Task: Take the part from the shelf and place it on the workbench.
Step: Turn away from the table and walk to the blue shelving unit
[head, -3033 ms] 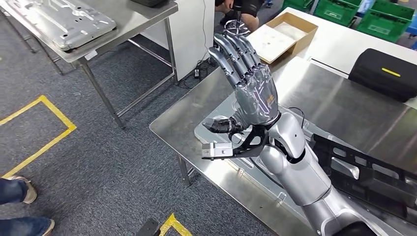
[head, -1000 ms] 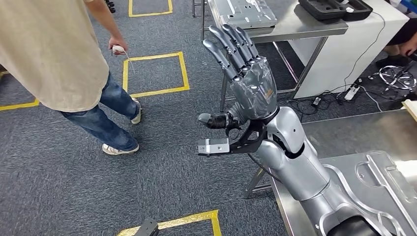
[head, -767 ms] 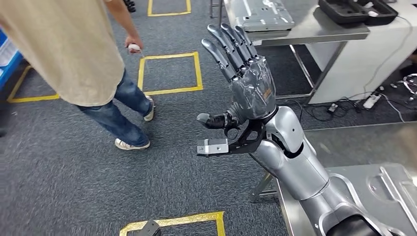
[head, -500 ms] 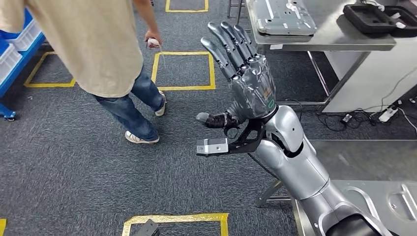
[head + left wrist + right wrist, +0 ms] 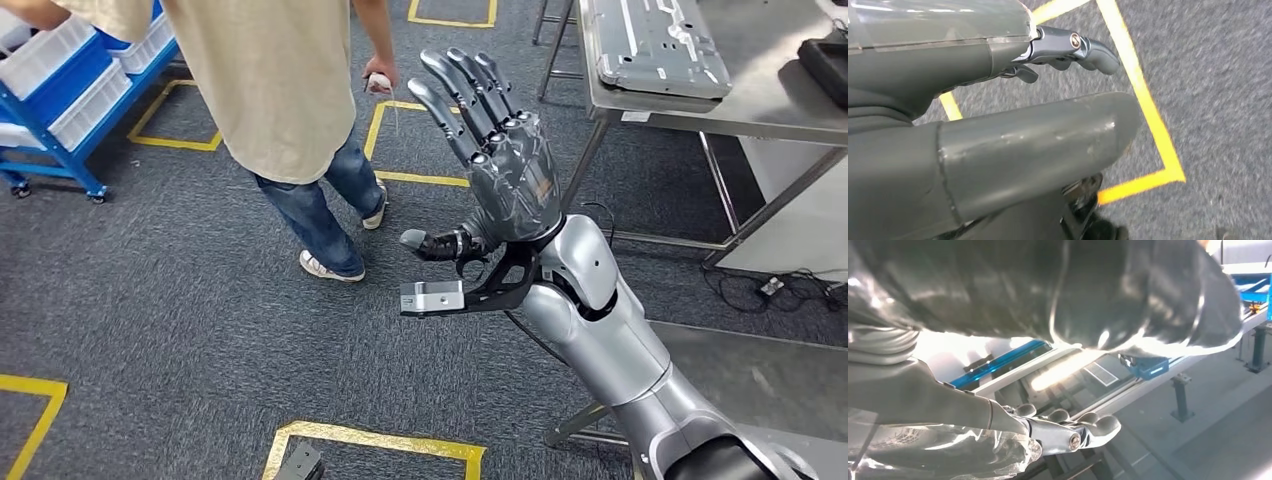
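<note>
blue cart point(image 5: 60, 90): far left with white bins; came into view as the camera swung left.
person point(image 5: 270, 80): in beige shirt and jeans, walking on the grey carpet, small white object in hand point(image 5: 378, 80); sits further right in frame than a second ago, mostly from the camera turn.
yellow floor squares point(image 5: 400, 140): tape outlines on the carpet, shifted right with the view.
left hand point(image 5: 998, 125): low over carpet and yellow tape, nothing in it; fingers open.
right hand point(image 5: 495, 150): raised mid-frame, palm away, fingers straight and apart, empty; pose unchanged across the frames.
steel table point(image 5: 760, 110): top right, a flat grey metal panel point(image 5: 655, 40) near its left edge; slid right since earlier.
workbench point(image 5: 760, 370): only a corner at bottom right; three seconds ago it spread under the arm.
part: can't identify it yet, no hand holds it.
task meaning: robot appears to be turning off the bench toward the shelf; pick-up not begun.
</note>
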`<state>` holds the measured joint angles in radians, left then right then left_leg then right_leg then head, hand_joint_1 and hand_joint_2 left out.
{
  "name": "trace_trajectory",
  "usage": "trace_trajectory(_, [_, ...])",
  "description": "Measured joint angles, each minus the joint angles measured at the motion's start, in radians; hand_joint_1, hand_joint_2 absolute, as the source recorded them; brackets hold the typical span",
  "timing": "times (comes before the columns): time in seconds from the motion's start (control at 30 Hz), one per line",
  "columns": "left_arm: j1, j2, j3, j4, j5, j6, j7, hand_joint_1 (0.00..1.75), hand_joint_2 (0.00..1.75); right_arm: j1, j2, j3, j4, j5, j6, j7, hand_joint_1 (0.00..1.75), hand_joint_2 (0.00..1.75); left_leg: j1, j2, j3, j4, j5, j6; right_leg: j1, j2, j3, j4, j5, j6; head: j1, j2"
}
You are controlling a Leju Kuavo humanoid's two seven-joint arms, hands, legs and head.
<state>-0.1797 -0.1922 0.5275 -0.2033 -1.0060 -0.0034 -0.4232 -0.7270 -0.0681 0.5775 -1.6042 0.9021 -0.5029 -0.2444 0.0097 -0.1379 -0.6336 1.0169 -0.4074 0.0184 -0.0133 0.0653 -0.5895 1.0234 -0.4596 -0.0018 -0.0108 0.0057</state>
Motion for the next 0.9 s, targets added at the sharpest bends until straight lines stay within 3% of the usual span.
trace_trajectory(0.03, [0.002, 0.0, 0.0, 0.0, 0.0, 0.0, 0.0, 0.0, 0.0, -0.001, 0.0, 0.0, 0.0, 0.0, 0.0, 0.0, 0.0, 0.0, -0.002, 0.007, -0.002, 0.003, -0.003, -0.006, -0.002, -0.013, 0.006, -0.007, 0.002, -0.003, 0.0, 0.0])
trace_trajectory(0.1, [0.001, 0.001, 0.0, 0.0, -0.001, 0.0, -0.001, 0.0, 0.0, -0.004, 0.0, 0.0, 0.0, 0.0, 0.001, 0.0, 0.0, 0.0, -0.006, 0.058, -0.025, 0.055, -0.035, -0.016, -0.006, -0.042, 0.017, -0.02, 0.006, -0.014, -0.003, 0.0])
trace_trajectory(0.17, [-0.002, 0.001, 0.0, 0.0, -0.001, 0.0, -0.001, 0.0, 0.0, -0.005, 0.001, 0.001, 0.0, 0.0, 0.003, 0.0, 0.0, 0.0, 0.0, 0.111, -0.084, 0.177, -0.094, -0.025, -0.002, -0.072, 0.021, -0.022, 0.003, -0.022, -0.005, 0.0])
trace_trajectory(0.23, [-0.002, 0.001, 0.0, 0.0, -0.002, -0.001, 0.0, 0.0, 0.0, -0.003, 0.001, 0.002, 0.001, 0.001, 0.004, 0.0, 0.0, 0.0, 0.007, 0.126, -0.129, 0.264, -0.119, -0.033, 0.001, -0.101, 0.022, -0.019, -0.001, -0.023, -0.005, 0.0])
trace_trajectory(0.27, [-0.001, 0.001, 0.0, 0.0, -0.003, -0.001, 0.0, 0.0, 0.0, -0.003, 0.001, 0.003, 0.001, 0.001, 0.005, 0.0, 0.0, 0.0, 0.01, 0.13, -0.125, 0.256, -0.104, -0.037, 0.001, -0.114, 0.022, -0.017, -0.004, -0.021, -0.005, 0.0])
trace_trajectory(0.3, [0.0, 0.001, 0.0, 0.0, -0.004, -0.001, 0.0, 0.0, 0.0, -0.003, 0.001, 0.004, 0.001, 0.001, 0.005, 0.001, 0.0, 0.0, 0.012, 0.138, -0.101, 0.212, -0.075, -0.038, 0.001, -0.126, 0.023, -0.014, -0.008, -0.019, -0.005, 0.0])
trace_trajectory(0.37, [-0.001, 0.001, 0.0, 0.0, -0.008, -0.002, 0.001, 0.0, 0.0, -0.004, 0.001, 0.006, 0.002, 0.003, 0.008, 0.001, 0.0, 0.0, 0.009, 0.17, -0.033, 0.08, -0.024, -0.035, 0.003, -0.148, 0.025, -0.005, -0.018, -0.011, -0.005, 0.0])
trace_trajectory(0.43, [-0.002, 0.0, -0.001, 0.0, -0.013, -0.004, 0.003, 0.0, 0.0, -0.004, 0.002, 0.009, 0.004, 0.006, 0.011, 0.001, 0.0, 0.0, 0.002, 0.187, 0.0, 0.014, -0.011, -0.023, 0.007, -0.165, 0.026, 0.002, -0.026, -0.001, -0.004, 0.0])
trace_trajectory(0.5, [0.001, 0.001, -0.001, 0.0, -0.017, -0.004, 0.005, 0.0, 0.0, -0.005, 0.004, 0.013, 0.007, 0.009, 0.013, 0.002, 0.0, 0.0, -0.002, 0.169, -0.001, 0.011, -0.011, -0.009, 0.009, -0.181, 0.029, -0.001, -0.028, 0.008, -0.004, 0.0])
trace_trajectory(0.53, [0.004, 0.0, -0.001, 0.0, -0.019, -0.004, 0.006, 0.0, 0.0, -0.005, 0.004, 0.015, 0.008, 0.011, 0.014, 0.002, 0.0, 0.0, -0.001, 0.16, 0.001, 0.007, -0.009, -0.003, 0.007, -0.177, 0.031, 0.001, -0.032, 0.013, -0.004, 0.0])
trace_trajectory(0.6, [0.005, 0.0, -0.001, 0.0, -0.019, -0.004, 0.007, 0.0, 0.0, -0.004, 0.005, 0.018, 0.01, 0.013, 0.014, 0.002, 0.0, 0.0, 0.004, 0.142, 0.006, -0.005, -0.002, 0.011, 0.001, -0.134, 0.014, 0.045, -0.065, 0.021, -0.003, 0.0])
trace_trajectory(0.67, [0.004, -0.001, -0.002, 0.0, -0.019, -0.004, 0.007, 0.0, 0.0, 0.002, 0.006, 0.02, 0.011, 0.015, 0.014, 0.003, 0.0, 0.0, 0.005, 0.125, 0.007, -0.008, 0.001, 0.018, -0.002, -0.082, -0.043, 0.161, -0.125, 0.025, -0.003, 0.0])
trace_trajectory(0.73, [0.006, -0.002, -0.002, 0.0, -0.019, -0.004, 0.007, 0.0, 0.0, 0.014, 0.005, 0.022, 0.015, 0.016, 0.016, 0.003, 0.0, 0.0, 0.005, 0.101, 0.006, -0.006, 0.0, 0.019, -0.002, -0.069, -0.098, 0.263, -0.154, 0.027, -0.003, 0.0])
trace_trajectory(0.77, [0.009, -0.002, -0.002, 0.0, -0.019, -0.004, 0.007, 0.0, 0.0, 0.019, 0.005, 0.023, 0.016, 0.017, 0.017, 0.003, 0.0, 0.0, 0.005, 0.088, 0.006, -0.004, 0.0, 0.019, -0.003, -0.067, -0.104, 0.266, -0.14, 0.027, -0.003, 0.0])
trace_trajectory(0.8, [0.012, -0.002, -0.002, 0.0, -0.019, -0.004, 0.007, 0.0, 0.0, 0.022, 0.005, 0.024, 0.018, 0.017, 0.017, 0.004, 0.0, 0.0, 0.005, 0.074, 0.006, -0.002, -0.001, 0.018, -0.004, -0.064, -0.092, 0.232, -0.109, 0.026, -0.003, 0.0])
trace_trajectory(0.83, [0.014, -0.002, -0.002, 0.0, -0.019, -0.004, 0.007, 0.0, 0.0, 0.023, 0.005, 0.025, 0.019, 0.017, 0.017, 0.004, 0.0, 0.0, 0.005, 0.061, 0.006, 0.002, -0.002, 0.016, -0.007, -0.054, -0.066, 0.17, -0.068, 0.025, -0.003, 0.0])
trace_trajectory(0.9, [0.015, -0.003, -0.002, 0.0, -0.019, -0.004, 0.007, 0.0, 0.0, 0.024, 0.006, 0.026, 0.019, 0.018, 0.017, 0.004, 0.0, 0.0, 0.003, 0.039, 0.0, 0.009, -0.004, 0.008, -0.012, -0.014, -0.018, 0.057, -0.021, 0.023, -0.003, 0.0])
